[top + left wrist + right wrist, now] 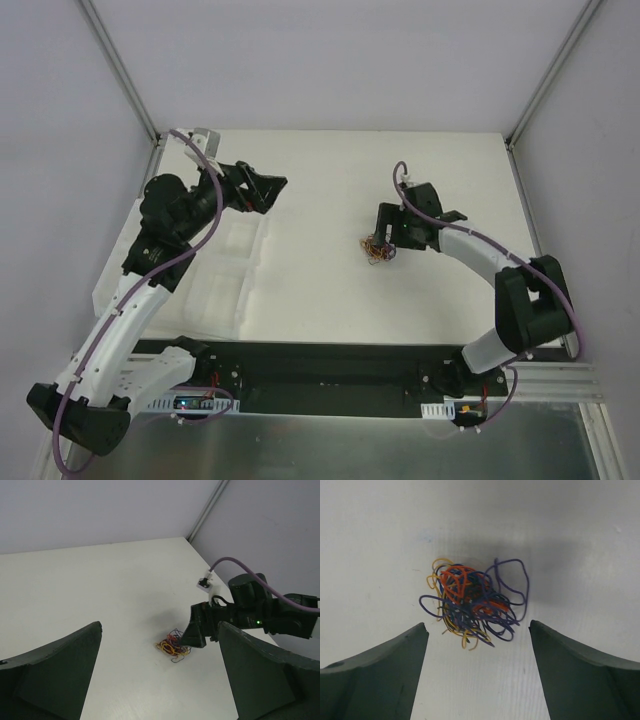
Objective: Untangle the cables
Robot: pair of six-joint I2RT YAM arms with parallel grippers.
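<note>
The cables [377,247] lie as one small tangled knot of purple, orange, red and yellow wires on the white table, right of centre. My right gripper [384,232] hangs directly over the knot, open. In the right wrist view the cables [470,600] sit just ahead of the right gripper [477,624], whose jaws stand wide apart with nothing between them. My left gripper [268,192] is open and raised well to the left of the knot. In the left wrist view the cables [173,647] are far ahead of the left gripper [160,626], partly hidden by a finger of the right gripper [196,630].
A white moulded tray [235,270] with shallow compartments sits on the left part of the table, under the left arm. Aluminium frame posts [120,75] rise at the back corners against white walls. A purple hose [240,565] runs along the right arm.
</note>
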